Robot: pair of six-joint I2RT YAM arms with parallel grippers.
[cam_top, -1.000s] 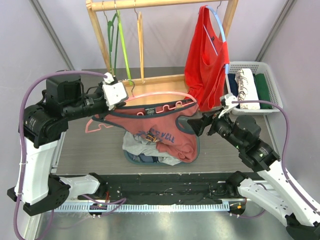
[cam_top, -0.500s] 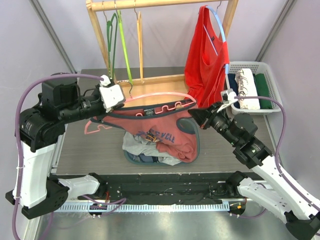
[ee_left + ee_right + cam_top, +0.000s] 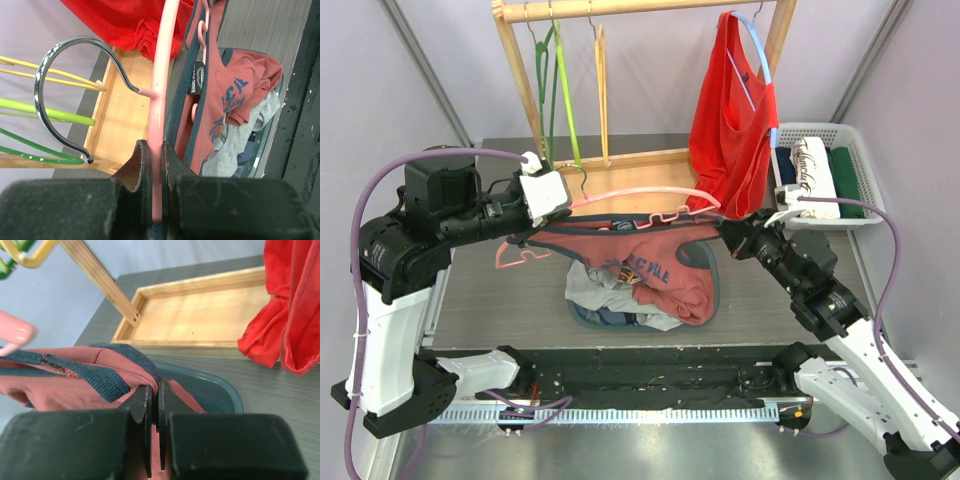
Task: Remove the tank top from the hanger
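left wrist view, left tool (image 3: pixel 154 165) clamped on hanger (image 3: pixel 162 75), right tool (image 3: pixel 154 410) seemingly pinching tank top strap (image 3: pixel 120 372)

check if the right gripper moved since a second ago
Yes. The black right gripper shifted toward the red garment hanging on the wooden rack, and shut on the strap of the navy-trimmed faded red tank top.

the top camera sits above and behind both arm bases, looking down over the whole desk (image 3: pixel 500 300) toward the wooden rack (image 3: pixel 520 80). each wrist camera looks close along its own jaws. all three views share the hanger (image 3: pixel 630 192) and tank top (image 3: pixel 670 280).
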